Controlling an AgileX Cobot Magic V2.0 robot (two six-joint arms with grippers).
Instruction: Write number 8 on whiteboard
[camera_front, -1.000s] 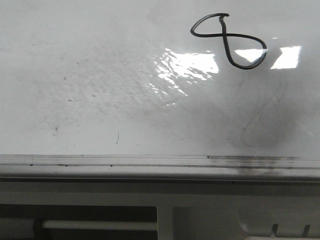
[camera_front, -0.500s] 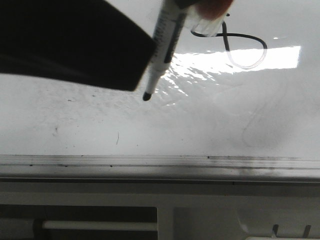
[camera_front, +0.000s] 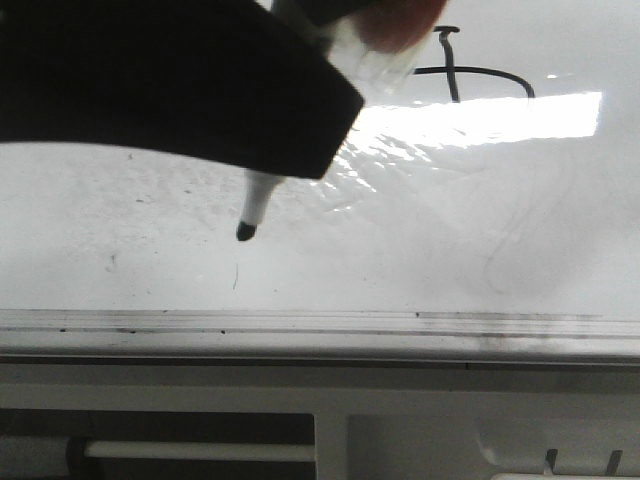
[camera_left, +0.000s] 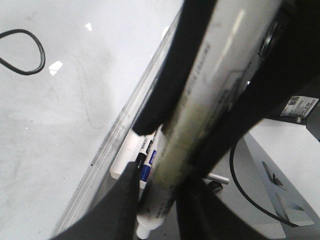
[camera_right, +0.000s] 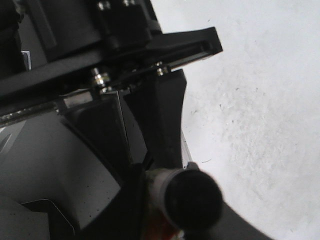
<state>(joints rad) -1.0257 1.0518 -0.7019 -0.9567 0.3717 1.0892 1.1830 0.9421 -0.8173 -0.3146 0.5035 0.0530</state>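
Observation:
The whiteboard (camera_front: 450, 230) fills the front view, with a bright glare patch. The number 8 (camera_front: 480, 72) is at its upper right, its left loop hidden. One loop shows in the left wrist view (camera_left: 25, 52). My left gripper (camera_left: 160, 215), the large black shape in the front view (camera_front: 180, 90), is shut on a white marker (camera_left: 200, 125). The marker's black tip (camera_front: 245, 231) hangs over the board's middle. My right gripper (camera_right: 170, 210) holds the same marker's black rear end (camera_right: 192, 200), blurred and very close. Its reddish pad shows at the top of the front view (camera_front: 400, 25).
A silver edge strip (camera_front: 300, 322) runs along the board's near side, with a white frame (camera_front: 330, 440) below it. A small white tray with spare markers (camera_left: 147, 157) sits just off the board's edge. A black cable (camera_left: 245, 185) lies beside it.
Earlier the board was bare and the whole 8 showed. The gripper and marker then came in from the top left. The marker tip has moved down and left.

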